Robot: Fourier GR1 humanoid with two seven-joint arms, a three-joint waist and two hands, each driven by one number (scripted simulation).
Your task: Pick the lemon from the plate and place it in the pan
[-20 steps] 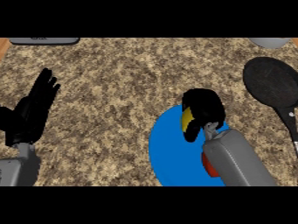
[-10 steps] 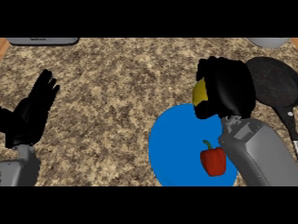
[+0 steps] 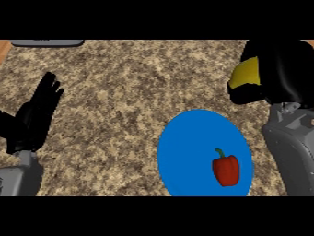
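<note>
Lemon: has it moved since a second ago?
Yes. The lemon, held in the right hand, has gone up and right, off the blue plate, where the red pepper remains.

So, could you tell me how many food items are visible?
2: a red pepper on the blue plate, and a lemon held by the right robot hand. More may be hidden behind it.

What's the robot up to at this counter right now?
The right robot hand is curled around a yellow lemon, held up off the blue plate at the counter's right side. A red pepper lies on the plate. The pan is not visible, likely hidden behind that hand. The left robot hand rests open at the left, fingers up.
</note>
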